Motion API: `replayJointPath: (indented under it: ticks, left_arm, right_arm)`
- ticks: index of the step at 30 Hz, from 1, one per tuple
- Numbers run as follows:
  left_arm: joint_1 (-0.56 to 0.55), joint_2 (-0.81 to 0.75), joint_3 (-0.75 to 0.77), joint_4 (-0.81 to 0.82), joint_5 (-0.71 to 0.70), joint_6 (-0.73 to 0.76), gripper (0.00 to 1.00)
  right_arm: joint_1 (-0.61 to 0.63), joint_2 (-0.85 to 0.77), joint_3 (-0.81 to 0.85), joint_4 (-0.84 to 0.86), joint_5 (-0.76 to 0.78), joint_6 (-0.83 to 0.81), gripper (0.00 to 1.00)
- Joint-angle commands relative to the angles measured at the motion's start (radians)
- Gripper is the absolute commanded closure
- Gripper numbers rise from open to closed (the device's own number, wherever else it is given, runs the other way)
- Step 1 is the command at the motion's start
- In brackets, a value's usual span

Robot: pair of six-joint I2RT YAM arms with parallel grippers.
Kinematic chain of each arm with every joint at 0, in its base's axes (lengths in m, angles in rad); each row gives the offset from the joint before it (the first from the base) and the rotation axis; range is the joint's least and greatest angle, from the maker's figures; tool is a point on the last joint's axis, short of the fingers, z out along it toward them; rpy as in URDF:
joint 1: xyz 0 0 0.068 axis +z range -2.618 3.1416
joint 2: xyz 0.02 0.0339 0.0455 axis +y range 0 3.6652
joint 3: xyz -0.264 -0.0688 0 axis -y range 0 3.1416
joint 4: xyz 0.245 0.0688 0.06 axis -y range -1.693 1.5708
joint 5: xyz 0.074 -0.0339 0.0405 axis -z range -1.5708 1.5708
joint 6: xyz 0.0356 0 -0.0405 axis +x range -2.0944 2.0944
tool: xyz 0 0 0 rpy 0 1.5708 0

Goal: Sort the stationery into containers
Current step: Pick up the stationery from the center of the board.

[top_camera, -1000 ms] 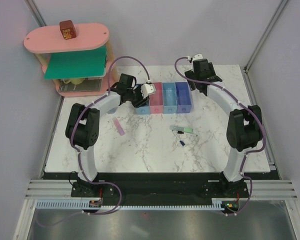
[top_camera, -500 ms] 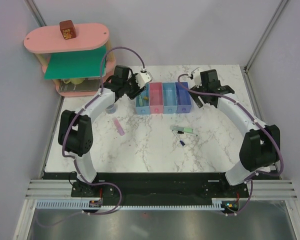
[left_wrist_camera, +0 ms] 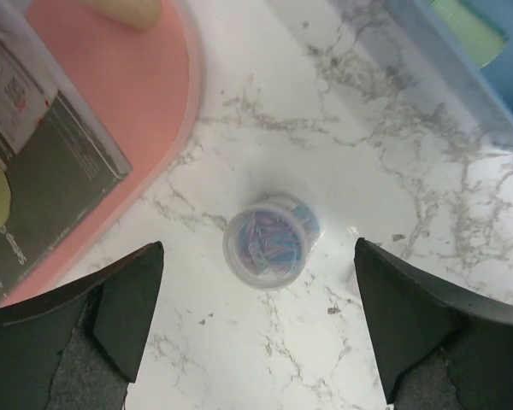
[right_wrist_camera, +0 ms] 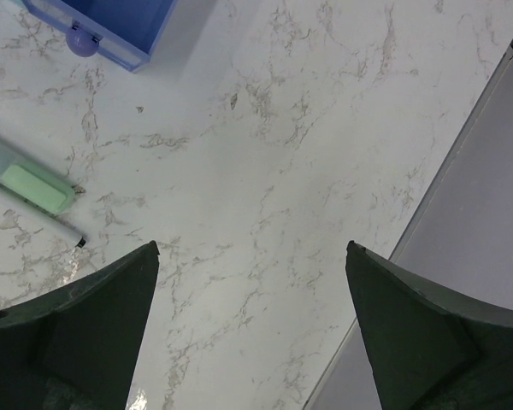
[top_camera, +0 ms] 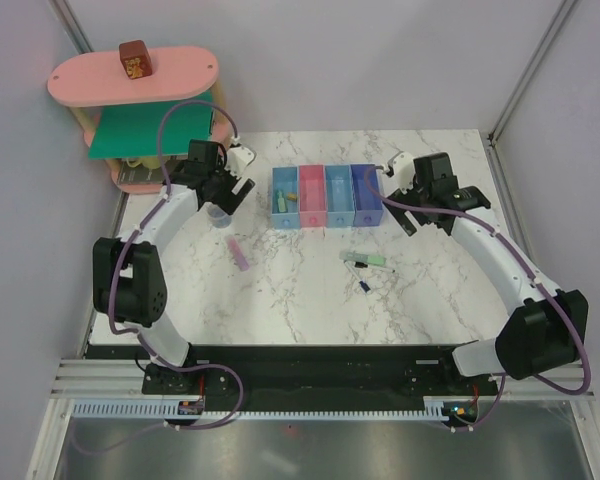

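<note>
Left pincer (left_wrist_camera: 255, 256) gapes wide, empty, over the bluish round tub (left_wrist_camera: 269, 242) on the table (left_wrist_camera: 368, 171) beside the pink shelf (left_wrist_camera: 128, 102) — print on its grey card (left_wrist_camera: 56, 179) is unreadable. Right pincer (right_wrist_camera: 252, 248), equally wide and empty, hovers right of the bins (top_camera: 325, 218); pens (top_camera: 356, 264) and mint bar (top_camera: 378, 263) lie before them.

The left gripper (left_wrist_camera: 261, 314) is swung from the bins (top_camera: 326, 221) to above the round piece (left_wrist_camera: 268, 240) and opened wide; the right gripper (right_wrist_camera: 252, 329) is carried rightward.
</note>
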Motion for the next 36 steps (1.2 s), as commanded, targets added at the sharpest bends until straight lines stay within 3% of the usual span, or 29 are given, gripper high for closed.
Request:
replayJointPath:
  ticks: [1,20,28,31,36]
  left_arm:
    - [0.043,0.047,0.012,-0.009,-0.048,-0.099,0.00]
    - [0.071,0.182,0.001,-0.021,-0.028,-0.136,0.01]
    - [0.082,0.222,0.026,-0.004,-0.039,-0.116,0.06]
    - [0.082,0.219,0.030,-0.004,-0.034,-0.108,0.17]
    - [0.082,0.194,0.024,-0.007,-0.015,-0.096,0.48]
  right_arm:
    - [0.002,-0.054,-0.014,-0.030,-0.022,-0.002,0.02]
    - [0.002,-0.057,-0.032,-0.028,-0.024,0.017,0.02]
    - [0.003,-0.068,-0.034,-0.042,-0.033,0.026,0.02]
    - [0.005,-0.071,-0.035,-0.044,-0.031,0.026,0.02]
    - [0.005,-0.072,-0.029,-0.045,-0.031,0.030,0.02]
